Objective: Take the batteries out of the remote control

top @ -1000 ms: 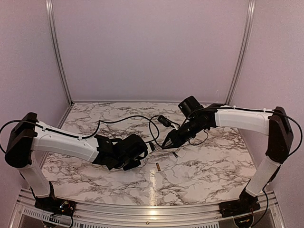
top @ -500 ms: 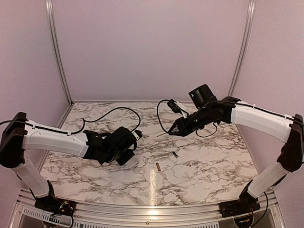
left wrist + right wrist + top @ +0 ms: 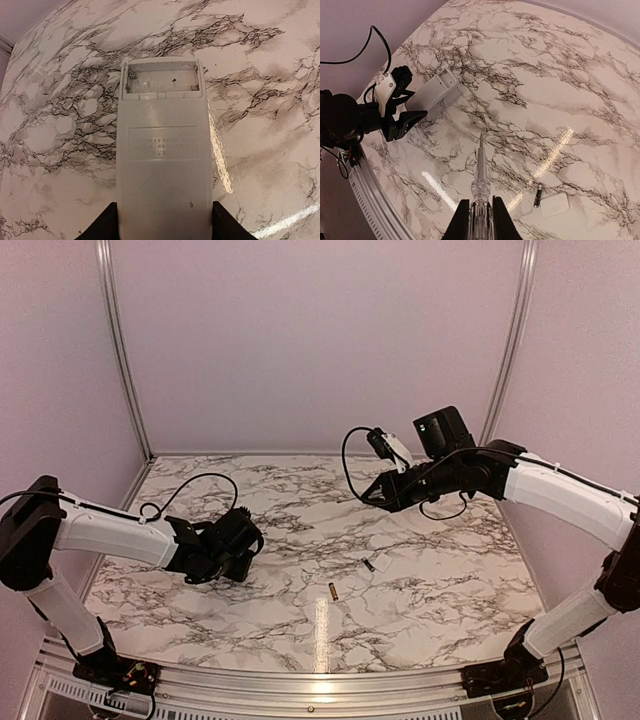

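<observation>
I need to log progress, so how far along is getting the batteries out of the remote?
Done: the cover is off, the compartment looks empty, and two batteries lie on the table. In hand: the left gripper holds the remote, the right gripper a clear pointed tool. Left: seemingly nothing but setting those down.

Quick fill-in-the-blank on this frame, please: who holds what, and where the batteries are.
The left gripper holds the white ___.
Its battery compartment is ___.
The right gripper grips a clear pointed tool, and the batteries lie on the ___.
Missing words: remote control; empty; table.
</observation>
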`<move>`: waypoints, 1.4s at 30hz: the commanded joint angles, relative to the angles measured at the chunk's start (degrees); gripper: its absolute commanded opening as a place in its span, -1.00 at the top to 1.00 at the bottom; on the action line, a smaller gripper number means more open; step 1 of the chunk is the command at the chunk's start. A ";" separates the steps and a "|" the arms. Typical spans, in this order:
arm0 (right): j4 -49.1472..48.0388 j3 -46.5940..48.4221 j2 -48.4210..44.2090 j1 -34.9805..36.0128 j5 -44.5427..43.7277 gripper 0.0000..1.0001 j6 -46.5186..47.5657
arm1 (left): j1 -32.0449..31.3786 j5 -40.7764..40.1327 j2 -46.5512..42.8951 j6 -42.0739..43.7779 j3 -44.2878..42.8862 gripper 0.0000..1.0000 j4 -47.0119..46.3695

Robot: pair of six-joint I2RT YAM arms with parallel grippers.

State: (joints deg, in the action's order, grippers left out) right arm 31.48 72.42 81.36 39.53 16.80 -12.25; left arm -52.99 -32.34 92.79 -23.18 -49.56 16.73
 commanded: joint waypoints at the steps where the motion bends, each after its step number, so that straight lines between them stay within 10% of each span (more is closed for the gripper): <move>1: -1.74 -0.91 -0.65 0.20 -1.73 1.00 -2.17 | 1.29 2.02 -0.16 -6.18 3.06 0.57 -4.70; 13: -11.29 -7.47 -3.85 0.20 -9.75 1.00 -9.87 | 1.66 5.95 -0.05 -10.30 8.80 0.27 -9.39; 31: -16.51 -14.51 -5.19 0.20 -21.78 1.00 -11.10 | 1.68 7.82 -1.71 -12.57 11.73 -0.97 -10.78; 42: -23.11 -14.95 1.06 -5.23 -17.95 1.00 -9.67 | 1.67 3.06 -11.80 -10.78 6.84 -0.98 -3.53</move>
State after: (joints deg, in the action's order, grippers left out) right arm 13.08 57.14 79.35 38.11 -5.23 -22.35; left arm -51.46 -26.22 85.62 -35.35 -39.68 9.61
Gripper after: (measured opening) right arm 0.108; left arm 0.990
